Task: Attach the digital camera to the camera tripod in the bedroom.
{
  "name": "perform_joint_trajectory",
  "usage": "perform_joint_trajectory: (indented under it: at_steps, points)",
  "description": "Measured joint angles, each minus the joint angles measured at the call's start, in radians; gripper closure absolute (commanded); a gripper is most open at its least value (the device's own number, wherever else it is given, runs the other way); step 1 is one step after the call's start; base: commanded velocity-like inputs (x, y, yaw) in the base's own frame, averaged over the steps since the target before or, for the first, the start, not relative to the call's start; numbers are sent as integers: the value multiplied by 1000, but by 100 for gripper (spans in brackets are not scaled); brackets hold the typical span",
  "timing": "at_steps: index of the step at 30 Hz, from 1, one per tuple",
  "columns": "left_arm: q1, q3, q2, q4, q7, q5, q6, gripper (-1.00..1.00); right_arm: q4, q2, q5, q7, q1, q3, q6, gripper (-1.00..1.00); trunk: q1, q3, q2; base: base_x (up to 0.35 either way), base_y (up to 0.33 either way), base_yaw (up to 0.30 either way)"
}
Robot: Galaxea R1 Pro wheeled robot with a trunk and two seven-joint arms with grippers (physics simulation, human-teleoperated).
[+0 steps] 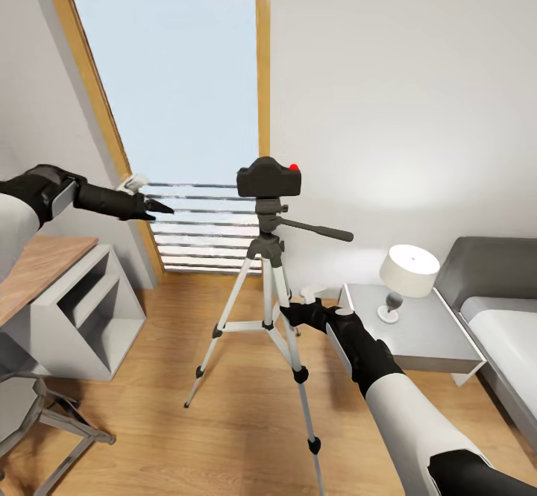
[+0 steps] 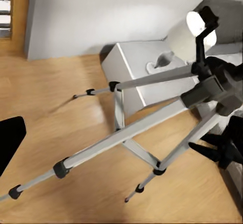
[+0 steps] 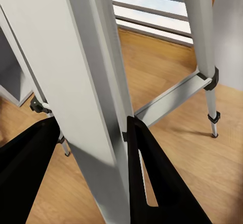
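The black digital camera (image 1: pixel 269 177), with its red button on top, sits on the dark grey head of the camera tripod (image 1: pixel 267 257), which stands on the wood floor before the window. My right gripper (image 1: pixel 292 314) is shut on a silver front leg of the tripod; in the right wrist view that leg (image 3: pixel 86 82) runs between the two black fingers (image 3: pixel 152 173). At camera height my left gripper (image 1: pixel 160 207) hangs well to the left of the camera, open and holding nothing. The left wrist view looks down on the tripod's legs (image 2: pixel 126 133).
A tall wood-framed window (image 1: pixel 179 71) stands behind the tripod. A grey nightstand (image 1: pixel 440 347) with a white lamp (image 1: pixel 408 272) sits to the right, and a bed (image 1: pixel 500 317) beyond it. A wooden desk with white shelves (image 1: pixel 82 309) and a grey chair base (image 1: pixel 45 414) are at the left.
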Motion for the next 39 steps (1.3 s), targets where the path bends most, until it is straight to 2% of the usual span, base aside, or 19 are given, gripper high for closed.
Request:
perform_joint_trajectory:
  at_steps: [4,7,8,14,15,18,22,23,24,25,28,30,31,35,38,39]
  points:
    - [66,0,6,0,30,-2,15,-100,0,0,0,0,0,0,1,100,0,0,0,0,0,0]
    - [116,0,7,1,75,-2,20,-100,-1,0,0,0,0,0,1,100,0,0,0,0,0,0]
    - [150,-3,7,1,115,-2,21,-100,0,0,0,0,0,0,1,100,0,0,0,0,0,0]
    - [268,1,7,4,245,11,23,-100,-1,0,0,0,0,0,1,100,0,0,0,0,0,0]
    - [312,0,7,4,281,20,22,-100,0,0,0,0,0,0,1,100,0,0,0,0,0,0]
    - [393,3,7,3,330,49,15,-100,-1,0,0,0,0,0,1,100,0,0,0,0,0,0]
    - [508,4,6,3,391,126,-33,-100,-1,0,0,0,0,0,1,100,0,0,0,0,0,0]
    - [564,9,5,3,422,185,-73,-100,0,0,1,-1,0,0,1,100,0,0,0,0,0,0]
    - [605,2,5,4,439,218,-98,-100,-2,0,0,-1,0,0,2,100,0,0,0,0,0,0]
    - [662,10,4,4,473,297,-149,-100,0,1,1,-2,0,0,1,100,0,0,0,0,0,0]
    - [770,5,2,5,521,418,-246,-100,-2,1,0,-2,0,0,3,100,0,0,0,0,0,0]
    - [837,6,1,5,556,515,-311,-100,-2,1,1,-3,0,1,3,100,0,0,0,0,0,0]
    - [895,10,-1,5,589,616,-375,-100,-2,1,1,-3,0,1,3,100,0,0,0,0,0,0]
    - [1002,8,-14,6,651,801,-503,-100,-2,1,1,-3,0,1,4,100,0,0,0,0,0,0]
    - [1061,9,-26,6,703,902,-578,-100,-3,1,1,-3,0,1,4,100,0,0,0,0,0,0]
    - [1090,8,-35,6,748,950,-611,-100,-3,1,1,-4,0,1,4,100,0,0,0,0,0,0]
